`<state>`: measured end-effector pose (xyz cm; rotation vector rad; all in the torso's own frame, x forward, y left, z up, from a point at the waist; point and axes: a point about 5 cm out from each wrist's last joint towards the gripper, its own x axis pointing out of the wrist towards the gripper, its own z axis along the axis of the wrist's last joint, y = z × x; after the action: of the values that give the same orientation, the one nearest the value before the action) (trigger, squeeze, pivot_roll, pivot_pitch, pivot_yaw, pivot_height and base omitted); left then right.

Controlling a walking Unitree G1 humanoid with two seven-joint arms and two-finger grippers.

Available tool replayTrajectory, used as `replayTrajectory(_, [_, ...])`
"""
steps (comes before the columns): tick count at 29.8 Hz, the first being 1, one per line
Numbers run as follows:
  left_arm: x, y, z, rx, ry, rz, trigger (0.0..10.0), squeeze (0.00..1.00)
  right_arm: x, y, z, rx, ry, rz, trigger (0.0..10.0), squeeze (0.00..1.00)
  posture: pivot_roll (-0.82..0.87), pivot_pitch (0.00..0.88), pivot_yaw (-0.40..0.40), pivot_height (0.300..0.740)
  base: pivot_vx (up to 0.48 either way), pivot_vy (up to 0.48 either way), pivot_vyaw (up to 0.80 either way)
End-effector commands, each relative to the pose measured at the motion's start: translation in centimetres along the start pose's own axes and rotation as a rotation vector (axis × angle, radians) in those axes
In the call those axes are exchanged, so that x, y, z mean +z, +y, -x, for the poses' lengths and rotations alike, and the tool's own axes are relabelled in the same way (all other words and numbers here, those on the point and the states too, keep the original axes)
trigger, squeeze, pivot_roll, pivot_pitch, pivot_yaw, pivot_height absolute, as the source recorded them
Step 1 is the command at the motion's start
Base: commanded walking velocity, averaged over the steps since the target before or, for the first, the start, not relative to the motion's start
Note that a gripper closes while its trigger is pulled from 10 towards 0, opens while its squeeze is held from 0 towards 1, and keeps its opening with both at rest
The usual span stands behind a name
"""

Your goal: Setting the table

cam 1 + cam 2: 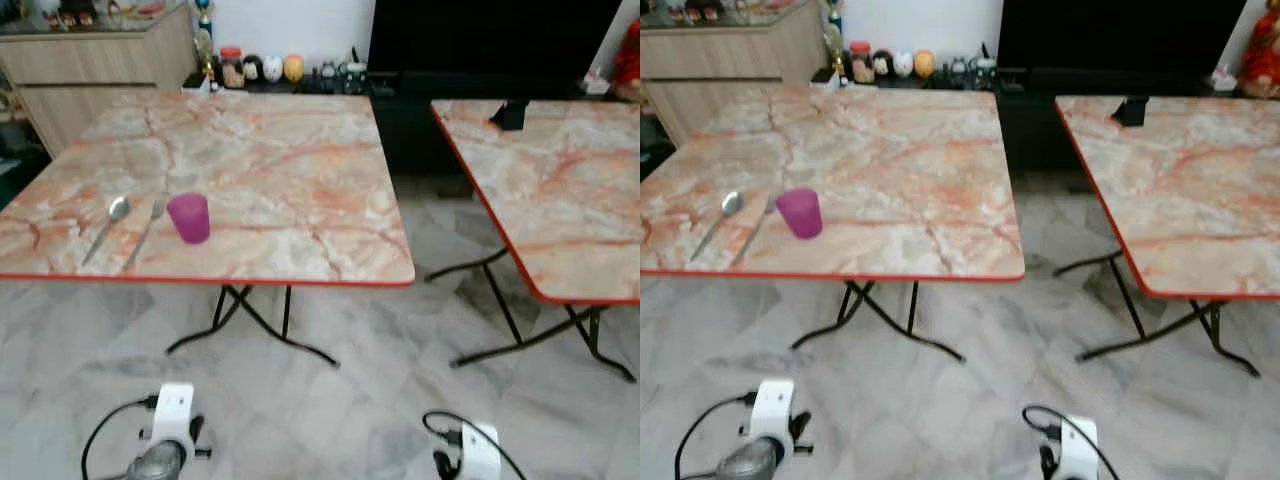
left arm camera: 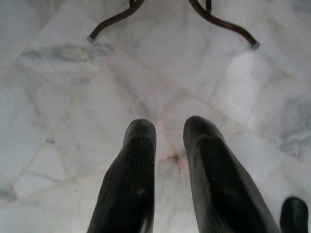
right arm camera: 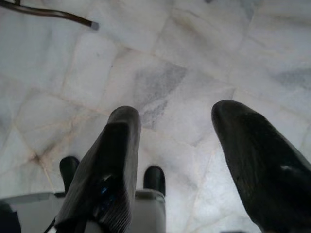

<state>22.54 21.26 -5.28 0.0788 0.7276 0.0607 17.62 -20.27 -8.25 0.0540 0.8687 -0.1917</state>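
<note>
Down by the floor (image 2: pixel 73 87), both arms hang low and do no work. The left gripper (image 2: pixel 167 141) points at the pale marble tiles, and its two black fingers sit with a small gap between them, holding nothing. The right gripper (image 3: pixel 187 145) also points at the tiles, and its fingers are spread wide with nothing between them.

A little farther on stands the near table (image 1: pixel 300 180), with a pink and cream marble top and a red edge. Near its front left edge lie a spoon (image 1: pixel 108 226) and a fork (image 1: pixel 146 232), side by side and close together. A purple cup (image 1: pixel 189 218) stands upright just beside the fork, on its right. So one place looks partly set. No plate is on this table, and most of the top is bare, so I think more things need to come.

Off to the right is a second table (image 1: pixel 560 190) with the same kind of top. Only a small dark thing (image 1: pixel 510 114) sits near its far edge, and I cannot tell what it is.

Farthest back, a wooden cabinet (image 1: pixel 90 65) and a low shelf with small jars (image 1: pixel 260 68) stand by the wall.
</note>
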Motion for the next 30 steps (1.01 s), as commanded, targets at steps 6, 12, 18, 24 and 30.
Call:
replayTrajectory(6, [-0.06,0.36,-0.02,0.012,0.019,-0.002,10.0,0.0,-0.23,0.9,-0.01,0.022,0.014,0.008,10.0,0.0,0.03,0.0,0.011,0.74,0.0,0.0,0.0])
replayTrajectory(12, [-0.19,0.53,0.03,0.016,0.022,0.002,10.0,0.0,-0.35,1.1,0.03,0.025,0.014,-0.001,10.0,0.0,0.02,0.0,0.019,0.74,0.0,0.0,0.0])
replayTrajectory(18, [-0.08,0.62,0.0,0.017,0.022,-0.003,10.0,0.0,-0.46,1.06,0.04,0.021,0.023,0.003,10.0,0.0,0.03,0.0,0.021,0.74,0.0,0.48,0.0])
replayTrajectory(24, [0.25,0.66,-0.08,0.02,0.011,0.0,10.0,0.0,-0.37,1.18,0.01,0.027,0.019,0.007,10.0,0.0,0.03,0.0,0.021,0.74,0.0,0.48,0.0])
replayTrajectory(30, [0.19,0.66,-0.07,0.021,0.013,0.002,10.0,0.0,-0.45,1.3,0.03,0.03,0.022,0.009,10.0,0.0,0.03,0.0,0.021,0.74,0.0,0.48,0.0])
